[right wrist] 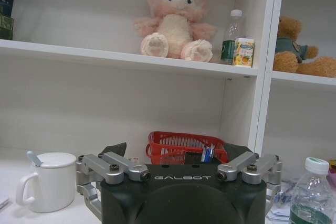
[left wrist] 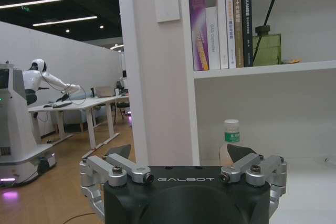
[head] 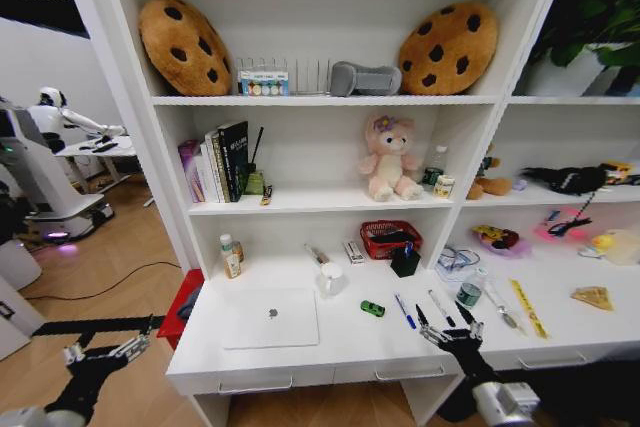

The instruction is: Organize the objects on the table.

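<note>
**A:** White desk (head: 300, 362), head view first: how much is tidied?

**B:** By my reading, nothing yet. The silver laptop (head: 270, 319) lies closed near the front edge toward the left end. The white mug (head: 331, 278) stands behind it, the green toy car (head: 372, 308) just past the laptop's right corner. Two pens (head: 404, 311) lie side by side toward the front edge, with the green-labelled bottle (head: 469, 293) and the yellow ruler (head: 528, 308) further along to the right. All loose, all apart.

**A:** And the arms?

**B:** The right gripper (head: 449, 333) hovers at the front edge, just before the pens, fingers spread, holding nothing. The left gripper (head: 103, 351) hangs low off the desk's left end over the floor, fingers apart too.

**A:** Left wrist view?

**B:** The left gripper (left wrist: 181, 163) is wide open and empty, facing the shelving's side panel.

**A:** Right wrist view?

**B:** The right gripper (right wrist: 178, 162) is open, level, aimed at the back; the mug (right wrist: 48, 181) sits ahead to one side, a red basket (right wrist: 186, 148) straight beyond.
</note>
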Tool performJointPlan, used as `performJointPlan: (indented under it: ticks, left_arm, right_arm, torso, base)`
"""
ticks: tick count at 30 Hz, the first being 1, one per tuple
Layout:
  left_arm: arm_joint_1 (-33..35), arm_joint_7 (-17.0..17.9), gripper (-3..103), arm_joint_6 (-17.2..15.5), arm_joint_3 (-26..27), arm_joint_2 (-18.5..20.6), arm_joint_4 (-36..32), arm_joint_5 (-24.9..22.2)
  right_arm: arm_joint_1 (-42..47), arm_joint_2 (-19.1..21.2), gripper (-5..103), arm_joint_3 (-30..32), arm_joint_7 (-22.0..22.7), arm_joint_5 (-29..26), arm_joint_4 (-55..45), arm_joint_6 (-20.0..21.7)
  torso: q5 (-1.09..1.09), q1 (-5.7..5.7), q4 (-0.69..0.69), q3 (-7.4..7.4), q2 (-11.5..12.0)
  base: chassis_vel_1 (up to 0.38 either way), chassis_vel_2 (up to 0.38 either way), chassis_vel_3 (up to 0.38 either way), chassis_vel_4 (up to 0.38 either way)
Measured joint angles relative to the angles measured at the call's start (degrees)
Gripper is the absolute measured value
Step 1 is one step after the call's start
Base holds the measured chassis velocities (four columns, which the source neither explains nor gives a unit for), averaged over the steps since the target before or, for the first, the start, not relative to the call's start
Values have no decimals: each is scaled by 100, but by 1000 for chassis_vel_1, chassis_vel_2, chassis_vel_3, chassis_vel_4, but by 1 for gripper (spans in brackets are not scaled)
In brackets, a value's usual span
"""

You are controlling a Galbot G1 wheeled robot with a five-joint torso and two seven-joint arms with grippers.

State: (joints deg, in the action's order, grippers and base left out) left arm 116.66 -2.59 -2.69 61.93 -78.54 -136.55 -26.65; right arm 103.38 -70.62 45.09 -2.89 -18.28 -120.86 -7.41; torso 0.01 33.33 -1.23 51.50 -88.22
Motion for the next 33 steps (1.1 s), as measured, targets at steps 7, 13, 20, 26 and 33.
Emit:
performJointPlan:
  ticks: [7,13,20,26,33]
  left_arm:
    - [76,-11,100,-57,-91,43,-240,104]
    - [74,-6,100,-76,-98,69,-242,113]
    - [66,-2,100,-80,-101,82,-236,113]
    - [64,1,100,-83,-104,87,-227,112]
    - [62,1,100,-85,-106,90,-223,109]
  right_arm:
    - [6,-27,100,-96,-6,33,36,-38]
    - [13,43,100,-71,3,2,95,-61]
    - [-133,984,100,128,-1731,-664,476,94]
    - [-887,1804,100,48,-3076,-921,1428,110]
    - [-1861,2416,100,-204,-4164,-1442,2623,212]
  torso:
    - [0,0,-2,0,0]
    - [-1,0,-1,0,0]
    - [-2,0,0,0,0]
    - [2,0,-2,1,0]
    - [0,1,2,1,0]
  base:
    - [0,0,0,0]
    - [0,0,0,0]
    - [0,0,0,0]
    - [0,0,0,0]
    - [0,0,0,0]
